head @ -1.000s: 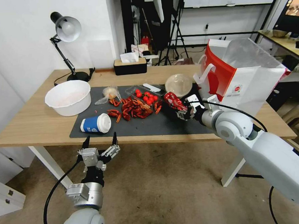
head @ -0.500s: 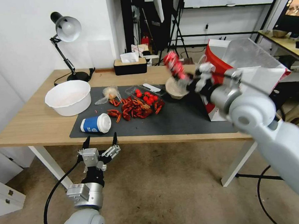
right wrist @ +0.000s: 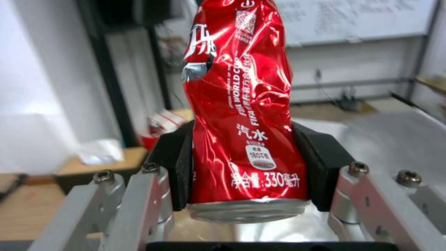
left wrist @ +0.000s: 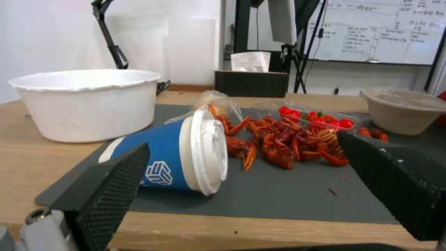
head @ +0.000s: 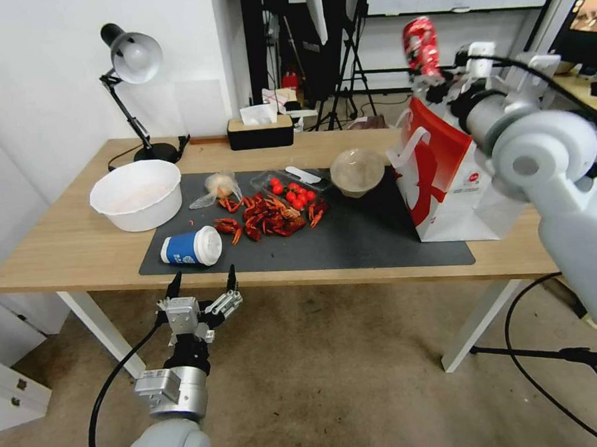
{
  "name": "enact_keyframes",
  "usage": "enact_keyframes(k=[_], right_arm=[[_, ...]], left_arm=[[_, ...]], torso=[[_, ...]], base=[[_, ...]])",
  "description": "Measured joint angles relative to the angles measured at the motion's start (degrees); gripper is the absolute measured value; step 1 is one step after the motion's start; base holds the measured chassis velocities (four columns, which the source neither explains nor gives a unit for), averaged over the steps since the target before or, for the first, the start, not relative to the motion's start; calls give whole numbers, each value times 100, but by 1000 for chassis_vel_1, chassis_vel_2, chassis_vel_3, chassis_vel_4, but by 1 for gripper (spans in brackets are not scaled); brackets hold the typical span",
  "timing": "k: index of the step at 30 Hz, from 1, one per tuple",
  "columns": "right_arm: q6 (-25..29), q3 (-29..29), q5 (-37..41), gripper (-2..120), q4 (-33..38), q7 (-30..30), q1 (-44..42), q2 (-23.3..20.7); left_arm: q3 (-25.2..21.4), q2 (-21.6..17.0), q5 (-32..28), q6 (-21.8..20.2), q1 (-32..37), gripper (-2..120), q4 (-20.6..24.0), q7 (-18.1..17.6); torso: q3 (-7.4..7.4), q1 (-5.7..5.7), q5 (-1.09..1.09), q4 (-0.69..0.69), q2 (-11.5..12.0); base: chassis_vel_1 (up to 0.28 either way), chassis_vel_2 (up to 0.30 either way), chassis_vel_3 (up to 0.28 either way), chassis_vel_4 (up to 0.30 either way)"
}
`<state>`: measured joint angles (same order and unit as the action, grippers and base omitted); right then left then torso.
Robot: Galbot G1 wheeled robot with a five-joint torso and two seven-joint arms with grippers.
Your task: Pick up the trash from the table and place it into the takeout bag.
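Observation:
My right gripper (head: 432, 76) is shut on the crushed red soda can (head: 420, 42), holding it upright high above the open top of the takeout bag (head: 443, 176). In the right wrist view the can (right wrist: 244, 122) sits clamped between the black pads (right wrist: 179, 167). The white and red bag stands at the right end of the table (head: 66, 242). On the dark mat (head: 353, 244) lie a blue-and-white paper cup (head: 190, 248) (left wrist: 167, 157) on its side, a beige lidded bowl (head: 357, 170) (left wrist: 402, 109) and a small clear plastic bag (head: 216, 186). My left gripper (head: 202, 287) (left wrist: 251, 181) hangs open just in front of the table's front edge, facing the paper cup.
A white tub (head: 137, 195) stands at the mat's left. Red crayfish shells (head: 268, 215) and a clear tray of cherry tomatoes (head: 293, 190) lie mid-mat. A desk lamp (head: 133, 59) and a black tissue box (head: 260, 132) stand along the table's far edge.
My right gripper has carried the red can from the mat up and to the right, to above the bag's opening. The left arm has stayed put.

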<state>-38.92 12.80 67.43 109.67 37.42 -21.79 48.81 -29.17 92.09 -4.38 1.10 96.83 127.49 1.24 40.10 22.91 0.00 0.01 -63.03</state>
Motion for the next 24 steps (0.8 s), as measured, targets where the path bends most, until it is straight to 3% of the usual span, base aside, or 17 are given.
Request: enact_keyframes(k=[4,15,22,24], right_arm=[[-262,148,122,46,-196,222,-80,-52],[-302,465,193,46,-245,281,-670,-255],[-299,607,183,67,-201,227,-745,-282],[-297,669,186,79,-179,212,-747,-305]], left_arm=[[2,-1,2,1,-11,100,-2,2],[11,-26,2,0,-36,100,-32,5],[33,-24,5,-2,-26,100,-31,13],[34,-27,9,-2,-12,100,-27,15]], torso=[[0,0,1,-1,0],[0,0,1,-1,0],[0,0,0,-1,0],[0,0,0,0,0]], base=[[0,0,0,0],[0,0,0,0],[0,0,0,0],[0,0,0,0]])
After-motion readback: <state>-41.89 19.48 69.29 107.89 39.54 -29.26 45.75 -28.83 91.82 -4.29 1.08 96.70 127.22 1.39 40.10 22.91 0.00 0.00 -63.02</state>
